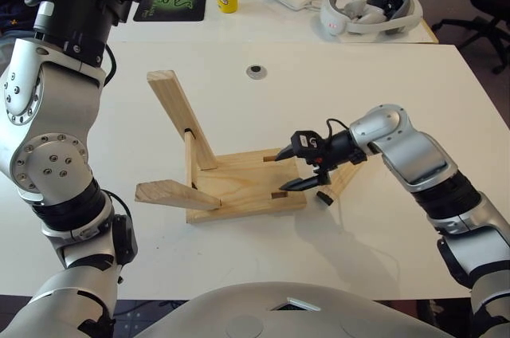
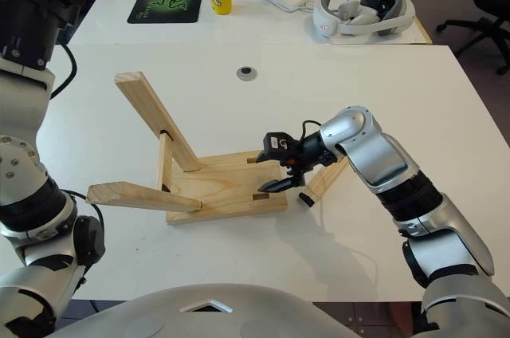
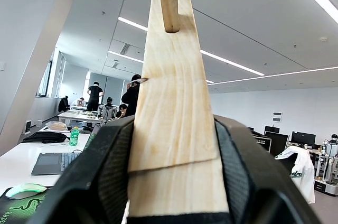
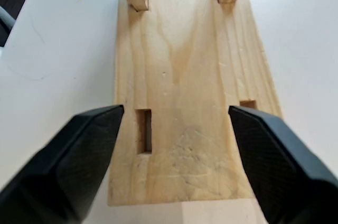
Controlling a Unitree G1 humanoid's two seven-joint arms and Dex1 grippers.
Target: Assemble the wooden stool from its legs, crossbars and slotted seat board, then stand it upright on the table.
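While my right gripper (image 1: 281,173) hangs with its fingers spread wide and nothing between them, the seat board (image 1: 239,186) lies flat on the table (image 1: 382,75) directly beneath it. The board's long axis runs away from my fingertips toward my left. Closest under the fingers are the two empty slots (image 4: 143,130), one just inside each finger, at this end of the board. Just behind the gripper, off the board's right edge, a loose leg (image 2: 325,181) lies slantwise on the table, partly hidden under my wrist. I judge the next move turns on the seat board, since it sits under the right gripper and well apart from the left. Farther along the board, two legs (image 1: 182,119) stand in the far slots, splayed and joined by a crossbar (image 1: 190,159). My left gripper (image 3: 171,129) is clamped on the flanks of a separate leg (image 3: 174,76) with a crossbar, up in the air away from the board.
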